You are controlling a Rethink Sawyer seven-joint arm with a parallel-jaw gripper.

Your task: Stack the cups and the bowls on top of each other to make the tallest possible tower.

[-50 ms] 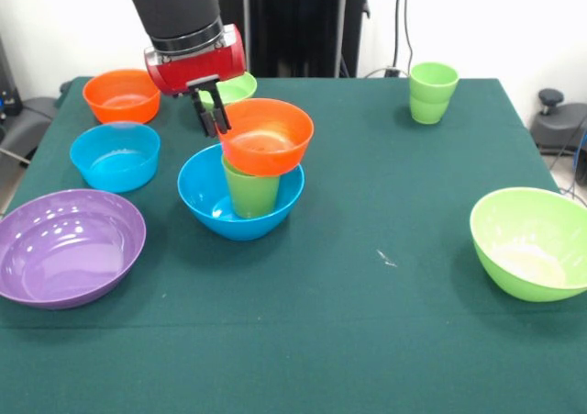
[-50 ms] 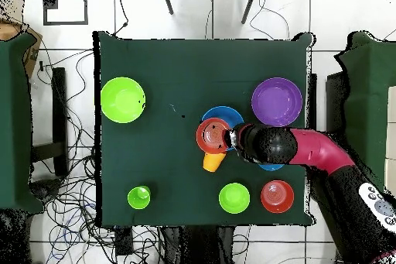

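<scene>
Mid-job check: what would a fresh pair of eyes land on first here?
The tower at mid-table: an orange bowl tilted on a green cup standing in a blue bowl. The gripper is at the orange bowl's rim. Next, a big purple bowl and a lime bowl at opposite near edges.

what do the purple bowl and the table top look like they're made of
Purple bowl: likely glossy moulded plastic, with bright window-like highlights on its smooth inside. Table top: seems covered in matte dark green cloth, with no shine and a soft draped edge, though the weave cannot be made out.
</scene>
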